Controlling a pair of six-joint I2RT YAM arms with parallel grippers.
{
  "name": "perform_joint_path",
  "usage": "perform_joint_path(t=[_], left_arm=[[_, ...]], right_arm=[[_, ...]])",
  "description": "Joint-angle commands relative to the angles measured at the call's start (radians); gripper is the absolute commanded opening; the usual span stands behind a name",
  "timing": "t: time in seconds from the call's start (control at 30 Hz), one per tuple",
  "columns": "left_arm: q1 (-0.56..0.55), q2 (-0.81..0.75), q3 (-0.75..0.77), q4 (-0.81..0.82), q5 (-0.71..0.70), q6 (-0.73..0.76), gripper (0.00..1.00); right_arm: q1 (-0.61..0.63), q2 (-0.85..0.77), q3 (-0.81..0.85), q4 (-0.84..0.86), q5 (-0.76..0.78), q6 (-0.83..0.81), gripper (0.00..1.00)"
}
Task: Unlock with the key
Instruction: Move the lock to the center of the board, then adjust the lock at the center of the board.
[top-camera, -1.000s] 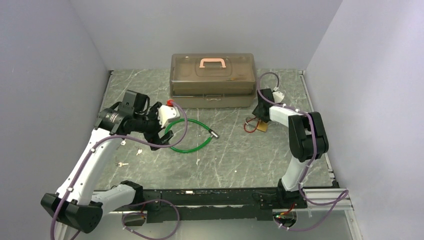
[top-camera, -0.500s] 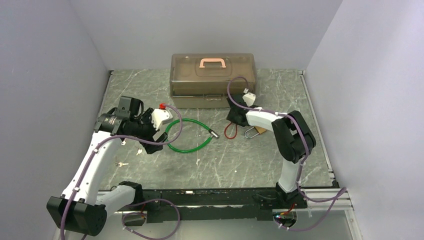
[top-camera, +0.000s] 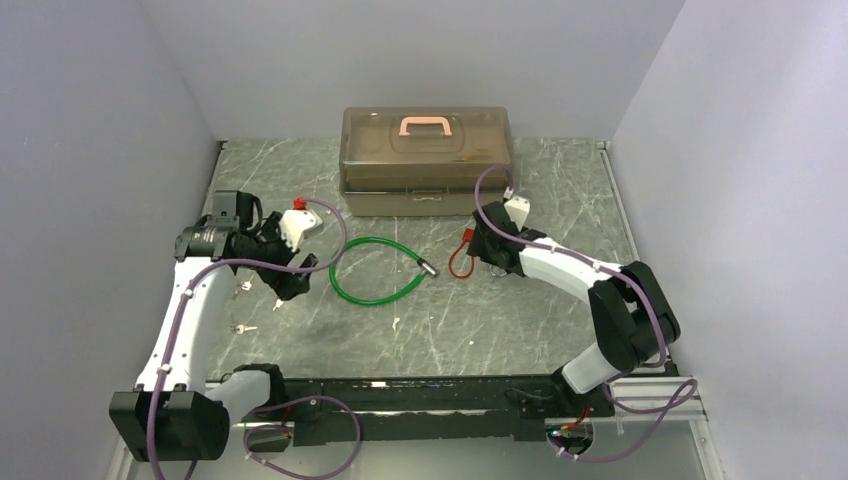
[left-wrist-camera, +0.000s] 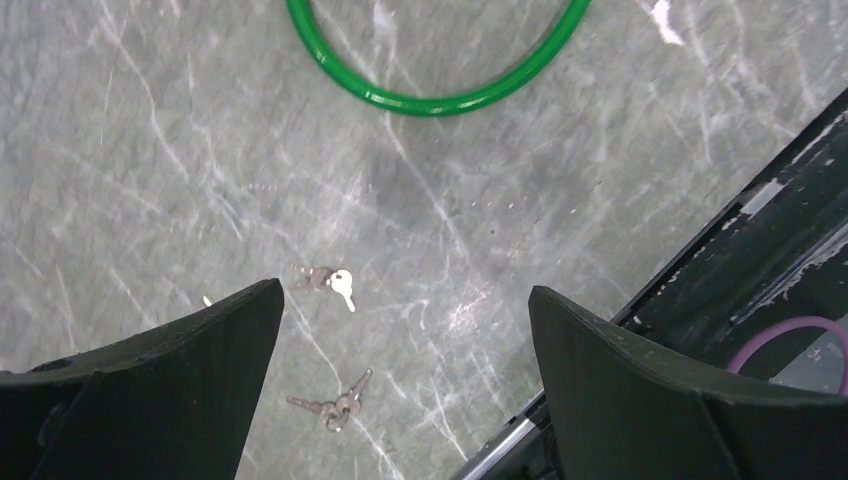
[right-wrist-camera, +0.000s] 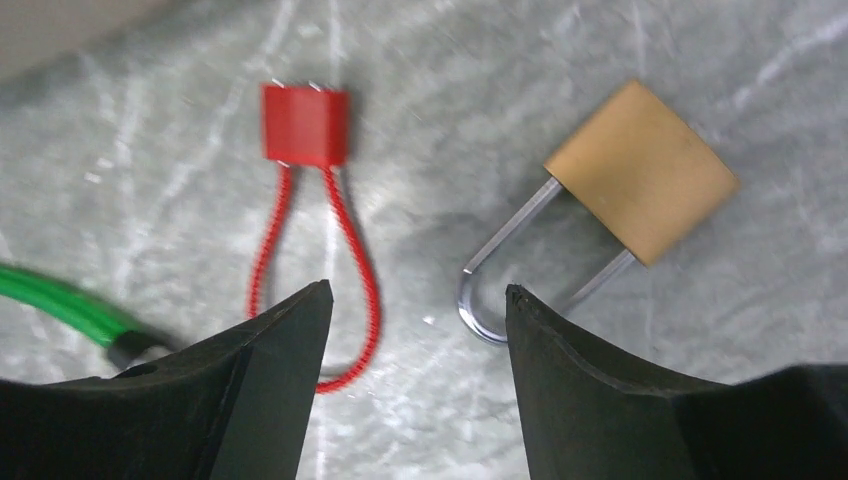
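step in hand, by judgement: fetching the key with the left arm, padlock already shifted.

start from the left end effector as it hangs over the worktop, released to full width and empty. look for the key flat on the stone between the two fingers in the wrist view, pale and joined to a darker one at its side. note also a second pair of keys lower in the same view, and the green cable well apart beyond.

choose one pair only and centre over it before going down. turn the wrist so as to pinch across the head, not along the blade. lower slowly until both fingertips meet the surface, then close gently, to avoid pushing so thin and flat a thing away. expect to lift both joined keys together.

leave the right end effector released and empty above the padlock, shackle just beside one finger, red tag apart at the side. clench on the brass body only later, for steadying.
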Motion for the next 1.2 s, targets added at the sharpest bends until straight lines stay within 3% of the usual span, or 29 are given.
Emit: perform_joint_path(t=[0.0,0.53,0.7,0.93,1.17], left_arm=[[0.083,-0.014,-0.033,-0.005,0.019,0.077,1.0],[0.366,0.013,-0.108,-0.017,-0.128,0.265,1.0],[0.43,0.045,-0.138,0.012,-0.23,0.346,0.99],[0.47,0.069,-0.175,0.061,-0.289,0.421,0.99],[0.512,0.175,-0.333,0.335,-0.464,0.489,0.99]], right_arm=[[-0.007,-0.015,-0.092,0.015,0.017,-0.001,0.65],[-0.002,0.196,-0.015,0.152,-0.094,-0.055,0.36],[0.055,0.259,0.08,0.139,-0.111,-0.073,0.37],[0.094,0.208,0.171,0.118,-0.117,-0.137,0.48],[0.144,0.044,0.135,0.112,-0.061,-0.183,0.55]])
